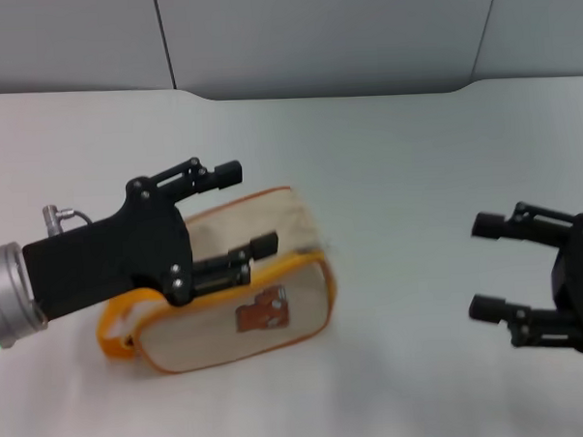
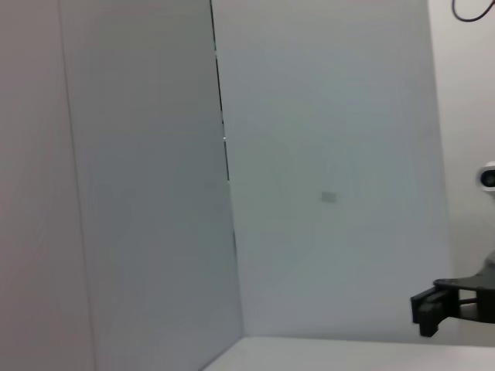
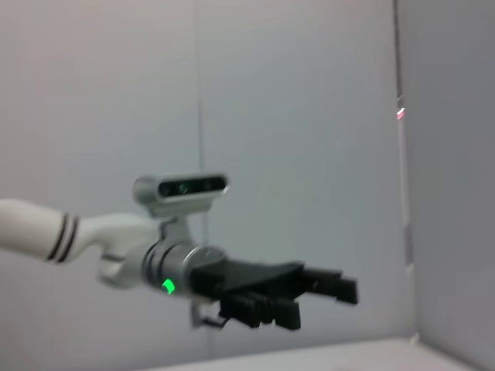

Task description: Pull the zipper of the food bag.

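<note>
Hovering spread-fingered, the left gripper (image 1: 245, 208) sat above the food bag (image 1: 239, 308), its zipper (image 1: 274, 270) just below; apparently just released the bag; next, stay open and draw away; right gripper (image 1: 489, 267) idled apart, unclenched.

Orange-taped zipper (image 1: 292, 263) atop cream food bag (image 1: 240, 322)
</note>
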Controlling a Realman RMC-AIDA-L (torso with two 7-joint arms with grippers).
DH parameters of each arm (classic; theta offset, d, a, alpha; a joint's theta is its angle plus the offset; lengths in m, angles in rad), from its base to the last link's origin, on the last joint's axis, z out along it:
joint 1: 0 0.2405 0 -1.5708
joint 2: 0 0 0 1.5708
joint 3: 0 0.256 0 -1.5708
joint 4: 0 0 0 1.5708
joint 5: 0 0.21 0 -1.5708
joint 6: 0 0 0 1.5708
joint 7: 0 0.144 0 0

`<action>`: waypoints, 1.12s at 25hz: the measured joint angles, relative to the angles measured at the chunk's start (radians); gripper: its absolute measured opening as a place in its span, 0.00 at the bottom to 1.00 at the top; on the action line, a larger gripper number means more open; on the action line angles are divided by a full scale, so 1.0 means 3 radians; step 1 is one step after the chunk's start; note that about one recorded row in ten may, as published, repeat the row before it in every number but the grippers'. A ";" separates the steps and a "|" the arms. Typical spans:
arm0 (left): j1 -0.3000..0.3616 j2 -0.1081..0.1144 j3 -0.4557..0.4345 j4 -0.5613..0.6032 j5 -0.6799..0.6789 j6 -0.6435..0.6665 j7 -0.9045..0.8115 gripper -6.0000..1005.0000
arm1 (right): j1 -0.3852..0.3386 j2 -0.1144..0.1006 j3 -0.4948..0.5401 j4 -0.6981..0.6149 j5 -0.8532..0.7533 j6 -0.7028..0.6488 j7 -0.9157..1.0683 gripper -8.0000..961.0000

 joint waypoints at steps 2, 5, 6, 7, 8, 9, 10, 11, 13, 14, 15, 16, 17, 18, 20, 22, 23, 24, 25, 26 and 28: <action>-0.0007 0.0002 -0.0084 0.0001 0.0124 0.0147 0.0000 0.64 | 0.0046 -0.0015 -0.0036 0.0010 -0.0101 -0.0002 0.0051 0.82; -0.0030 0.0004 -0.0162 0.0010 0.0259 0.0310 -0.0006 0.76 | 0.0096 -0.0023 -0.0046 0.0032 -0.0220 0.0013 0.0082 0.82; -0.0033 0.0005 -0.0173 0.0022 0.0294 0.0337 -0.0012 0.82 | 0.0100 -0.0021 -0.0049 0.0033 -0.0235 0.0016 0.0085 0.82; -0.0033 0.0007 -0.0177 0.0037 0.0331 0.0350 -0.0021 0.82 | 0.0102 -0.0021 -0.0055 0.0033 -0.0236 0.0016 0.0090 0.83; -0.0033 0.0010 -0.0179 0.0068 0.0376 0.0369 -0.0033 0.82 | 0.0107 -0.0021 -0.0064 0.0033 -0.0237 0.0016 0.0099 0.83; -0.0030 0.0012 -0.0180 0.0090 0.0411 0.0384 -0.0042 0.82 | 0.0111 -0.0021 -0.0072 0.0033 -0.0237 0.0016 0.0109 0.83; -0.0023 0.0013 -0.0180 0.0114 0.0445 0.0403 -0.0046 0.82 | 0.0117 -0.0022 -0.0074 0.0032 -0.0238 0.0016 0.0120 0.83; -0.0018 0.0014 -0.0182 0.0128 0.0466 0.0418 -0.0047 0.82 | 0.0122 -0.0024 -0.0076 0.0033 -0.0240 0.0018 0.0133 0.83; -0.0012 0.0014 -0.0195 0.0139 0.0498 0.0442 -0.0048 0.82 | 0.0129 -0.0027 -0.0076 0.0032 -0.0243 0.0018 0.0146 0.83; -0.0010 0.0014 -0.0210 0.0140 0.0508 0.0451 -0.0048 0.82 | 0.0129 -0.0029 -0.0076 0.0032 -0.0244 0.0019 0.0148 0.83; -0.0009 0.0014 -0.0224 0.0139 0.0513 0.0457 -0.0048 0.82 | 0.0129 -0.0029 -0.0076 0.0031 -0.0245 0.0019 0.0149 0.83; -0.0008 0.0014 -0.0242 0.0125 0.0518 0.0466 -0.0048 0.82 | 0.0129 -0.0029 -0.0076 0.0031 -0.0245 0.0019 0.0150 0.83; -0.0006 0.0014 -0.0254 0.0111 0.0522 0.0472 -0.0045 0.82 | 0.0130 -0.0029 -0.0076 0.0030 -0.0245 0.0019 0.0151 0.82; -0.0005 0.0014 -0.0257 0.0097 0.0523 0.0475 -0.0042 0.82 | 0.0130 -0.0030 -0.0075 0.0030 -0.0245 0.0019 0.0151 0.82; -0.0003 0.0014 -0.0263 0.0063 0.0526 0.0479 -0.0025 0.82 | 0.0130 -0.0030 -0.0075 0.0029 -0.0246 0.0019 0.0151 0.82; 0.0002 0.0012 -0.0265 0.0053 0.0531 0.0480 -0.0018 0.82 | 0.0130 -0.0029 -0.0075 0.0028 -0.0246 0.0019 0.0151 0.82; 0.0004 0.0011 -0.0266 0.0049 0.0534 0.0480 -0.0015 0.82 | 0.0130 -0.0027 -0.0074 0.0028 -0.0253 0.0019 0.0151 0.82; 0.0005 0.0010 -0.0266 0.0040 0.0536 0.0481 -0.0013 0.82 | 0.0130 -0.0025 -0.0074 0.0027 -0.0259 0.0019 0.0151 0.82; 0.0005 0.0010 -0.0267 0.0032 0.0537 0.0481 -0.0011 0.82 | 0.0130 -0.0024 -0.0075 0.0027 -0.0265 0.0019 0.0151 0.82; 0.0003 0.0010 -0.0267 0.0017 0.0537 0.0481 0.0001 0.82 | 0.0131 -0.0022 -0.0074 0.0026 -0.0270 0.0019 0.0151 0.82; -0.0008 0.0008 -0.0268 -0.0009 0.0537 0.0482 0.0024 0.82 | 0.0134 -0.0016 -0.0074 0.0026 -0.0273 0.0019 0.0152 0.82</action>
